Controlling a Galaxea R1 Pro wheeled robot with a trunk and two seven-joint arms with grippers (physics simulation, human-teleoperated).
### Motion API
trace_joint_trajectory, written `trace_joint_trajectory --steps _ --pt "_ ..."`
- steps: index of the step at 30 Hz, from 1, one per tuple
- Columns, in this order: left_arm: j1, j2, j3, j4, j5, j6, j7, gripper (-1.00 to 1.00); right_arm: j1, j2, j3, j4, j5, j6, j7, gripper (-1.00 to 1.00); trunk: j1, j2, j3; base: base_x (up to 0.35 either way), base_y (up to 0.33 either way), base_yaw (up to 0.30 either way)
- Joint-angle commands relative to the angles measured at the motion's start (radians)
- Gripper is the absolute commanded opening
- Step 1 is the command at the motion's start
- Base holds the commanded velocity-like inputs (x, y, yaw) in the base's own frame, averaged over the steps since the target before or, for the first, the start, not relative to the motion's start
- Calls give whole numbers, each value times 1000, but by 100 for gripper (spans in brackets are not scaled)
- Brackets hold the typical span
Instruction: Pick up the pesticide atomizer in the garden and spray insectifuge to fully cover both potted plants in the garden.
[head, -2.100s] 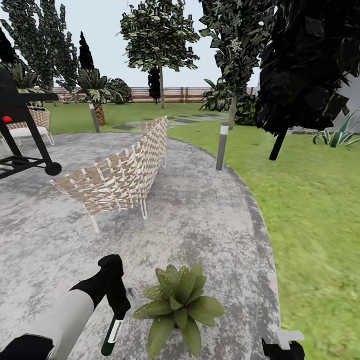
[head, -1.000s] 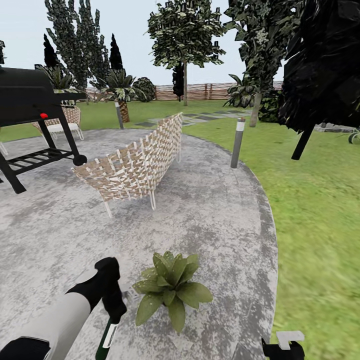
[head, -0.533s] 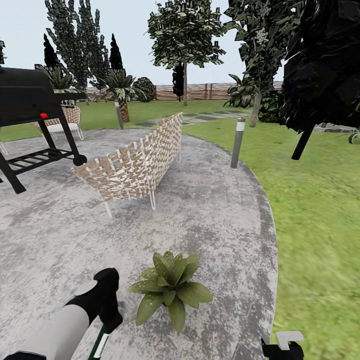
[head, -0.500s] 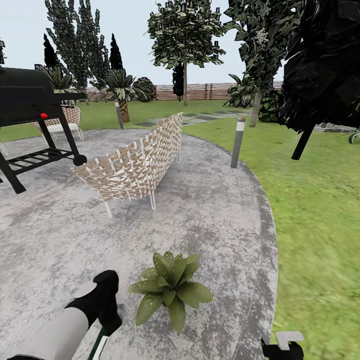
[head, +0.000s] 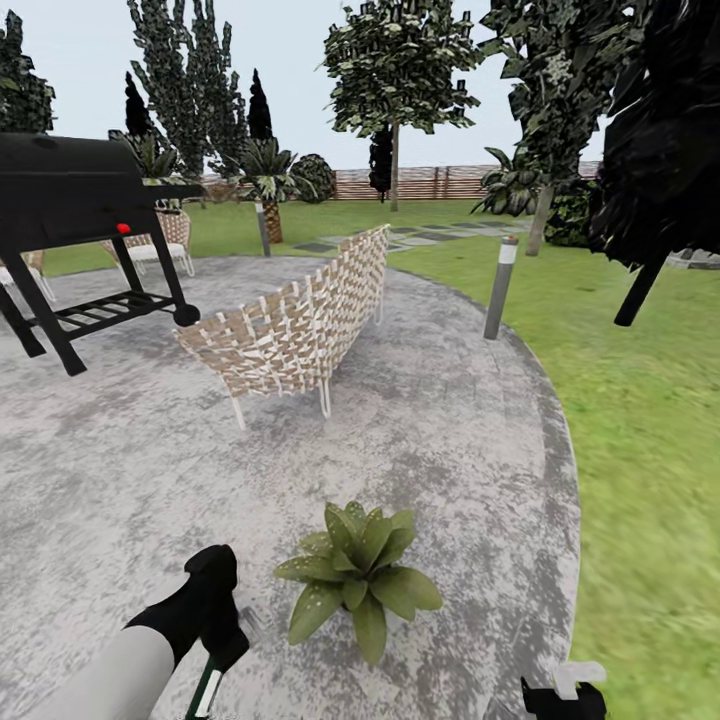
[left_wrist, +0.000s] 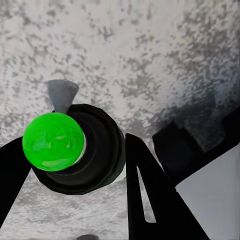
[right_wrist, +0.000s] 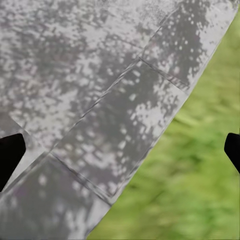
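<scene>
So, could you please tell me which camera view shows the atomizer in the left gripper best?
The left wrist view: the atomizer sits close up between the left gripper's dark fingers, its bright green cap and grey nozzle plain. The head view catches just a green-and-white strip of it below the arm. The right wrist view looks over paving and grass.

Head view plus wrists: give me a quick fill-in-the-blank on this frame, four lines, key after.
1. The potted plant stands on the grey ____.
2. The left gripper has its jaws shut on the ____.
3. The atomizer has a bright ____ top.
4. Past the right gripper, the patio edge meets ____.

Missing words: patio; atomizer; green; grass
</scene>
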Motion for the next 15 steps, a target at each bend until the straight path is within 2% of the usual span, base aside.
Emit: trace_joint_trajectory --steps 1,7,15 --pt "0 1 -5 -6 -5 5 -9 -100 -1 0 -5 2 11 -3 -6 100 0 0 -1 0 0 277" --pt "0 -4 -5 -12 -4 5 0 -100 -1 -1 -5 2 11 -3 -6 100 0 0 -1 -53 -25 265" --pt "0 -10 -2 -12 -4 5 26 -100 -1 -1 -5 2 11 -3 -6 100 0 0 -1 -216 -206 28"
